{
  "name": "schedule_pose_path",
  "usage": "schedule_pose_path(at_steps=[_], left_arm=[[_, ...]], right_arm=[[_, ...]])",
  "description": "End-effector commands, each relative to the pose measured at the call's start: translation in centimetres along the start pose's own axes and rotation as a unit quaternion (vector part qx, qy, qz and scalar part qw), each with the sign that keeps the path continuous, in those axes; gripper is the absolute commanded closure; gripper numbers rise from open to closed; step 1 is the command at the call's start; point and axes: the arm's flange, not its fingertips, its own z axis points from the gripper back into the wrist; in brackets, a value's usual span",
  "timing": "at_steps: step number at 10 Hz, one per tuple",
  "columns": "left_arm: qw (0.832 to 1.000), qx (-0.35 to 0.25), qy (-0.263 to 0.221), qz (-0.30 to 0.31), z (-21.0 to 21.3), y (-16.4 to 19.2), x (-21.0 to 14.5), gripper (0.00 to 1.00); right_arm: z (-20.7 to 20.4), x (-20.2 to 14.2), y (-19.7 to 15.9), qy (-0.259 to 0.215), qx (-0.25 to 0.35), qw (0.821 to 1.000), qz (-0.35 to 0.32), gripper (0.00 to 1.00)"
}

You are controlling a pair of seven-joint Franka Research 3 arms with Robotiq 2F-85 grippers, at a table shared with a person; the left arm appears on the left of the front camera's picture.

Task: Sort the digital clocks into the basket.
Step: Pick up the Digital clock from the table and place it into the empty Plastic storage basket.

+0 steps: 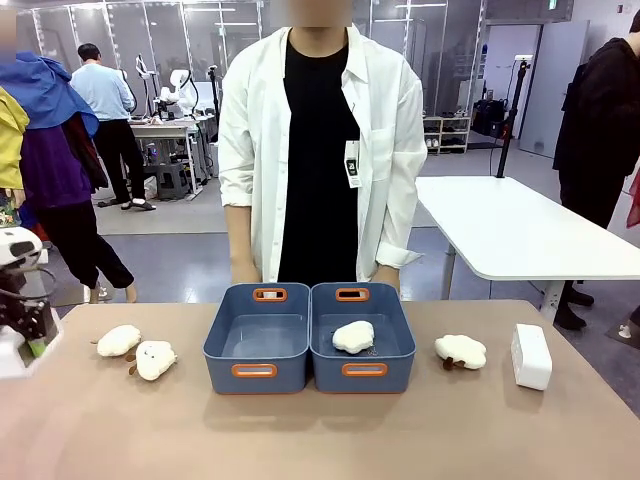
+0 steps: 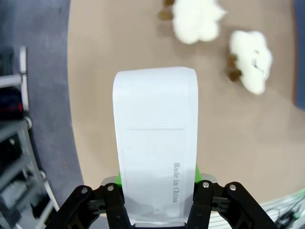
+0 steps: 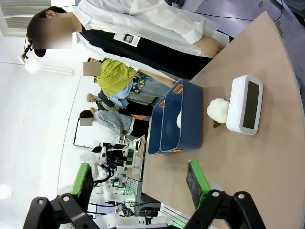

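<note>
the first white rounded-corner plastic digital clock (image 2: 157, 143) fills the middle of the left wrist picture, rising from the bottom edge, with the back that reads "made in china" facing the camera. the left gripper (image 2: 157, 188) pinches its lower end, a green pad pressed against each long side. under it lies the tan table (image 2: 95, 71). one fluffy cream plush toy (image 2: 195, 19) lies at the top centre and another (image 2: 251, 59) at the upper right, both well apart from the clock.

in the front view the second white digital clock (image 1: 531, 356) stands at the right of the table, near a third cream plush toy (image 1: 460, 351) on its left. the right gripper (image 3: 139, 183) is spread wide with nothing between its pads, at the bottom of the right wrist picture, well apart from that clock.

at the table's centre stand two slate-blue plastic bins with orange handle slots, touching side by side: the left bin (image 1: 256, 370) and the right bin (image 1: 365, 372), which holds a fourth plush toy (image 1: 353, 336). a person in a white shirt (image 1: 320, 150) stands just behind them.
</note>
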Motion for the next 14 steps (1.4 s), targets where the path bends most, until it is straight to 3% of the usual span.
schedule_pose_path(at_steps=[1,5,6,7,14], left_arm=[[0.994,-0.024,-0.016,-0.103,2.3,-1.3,-1.1,0.64],[0.972,-0.053,-0.044,-0.224,4.7,-6.6,-5.7,0.64],[0.974,-0.045,-0.049,-0.217,4.4,-7.5,-5.8,0.64],[0.980,-0.026,-0.035,-0.195,4.5,-6.2,-4.1,0.64],[0.980,-0.026,-0.035,-0.195,4.5,-6.2,-4.1,0.64]], right_arm=[[0.3,-0.3,0.3,0.006,0.000,1.000,0.004,0.00],[0.3,-0.3,0.3,0.006,0.000,1.000,0.004,0.00],[0.3,-0.3,0.3,0.006,0.000,1.000,0.004,0.00],[0.3,-0.3,0.3,0.006,0.000,1.000,0.004,0.00],[0.3,-0.3,0.3,0.006,0.000,1.000,0.004,0.00]])
